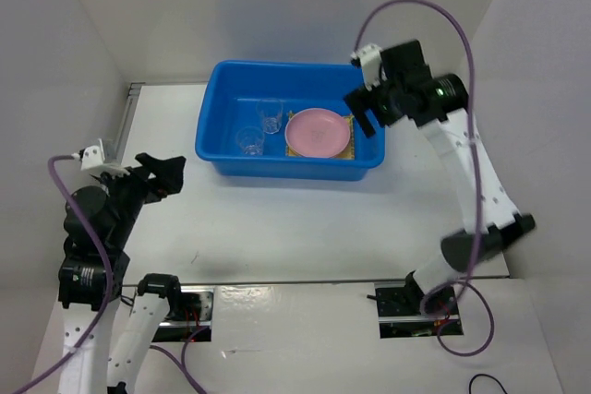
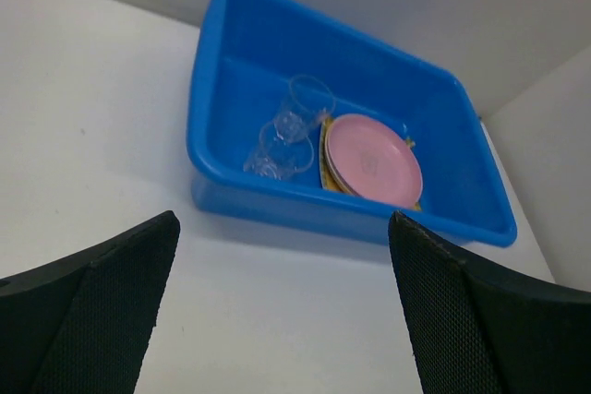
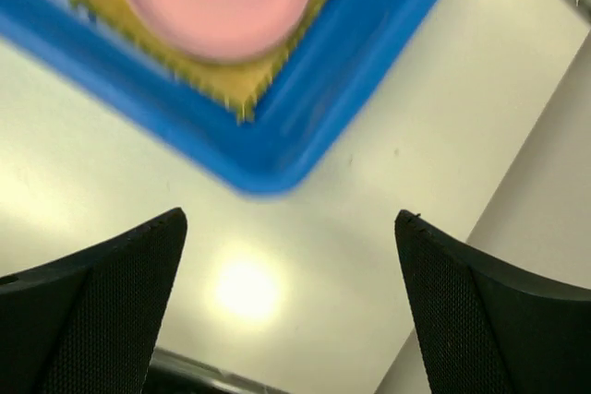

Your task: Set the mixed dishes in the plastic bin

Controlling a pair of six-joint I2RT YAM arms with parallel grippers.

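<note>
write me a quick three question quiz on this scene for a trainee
1. True or false: the pink plate lies on the woven mat inside the blue bin.
2. How many clear cups are in the bin? A one, B two, C four.
3. Fill in: the left gripper and the right gripper are both ____, with nothing between their fingers.
Key: 1 true; 2 B; 3 open.
</note>
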